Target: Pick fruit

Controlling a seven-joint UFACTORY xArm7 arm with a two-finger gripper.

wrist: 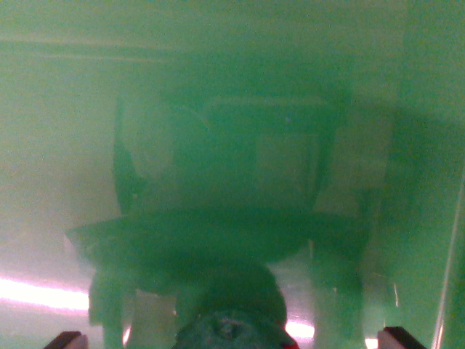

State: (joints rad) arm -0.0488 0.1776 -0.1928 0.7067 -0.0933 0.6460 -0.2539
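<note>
A dark round fruit (231, 320) sat low between the spread fingertips of the gripper (232, 339), close against a glossy green surface (65, 145) reflecting the gripper.

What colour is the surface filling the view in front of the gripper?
Green surface, glossy with blurred reflections; the wrist view is the only one showing it.

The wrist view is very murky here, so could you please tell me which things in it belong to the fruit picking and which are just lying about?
Belonging to the job:
- gripper, only its two dark fingertips showing at the bottom corners
- dark rounded object between them, possibly the fruit; too blurred to confirm

Just there:
- glossy green surface filling the view
- dark blurred shapes on it, seemingly reflections
- pink light streak
</note>
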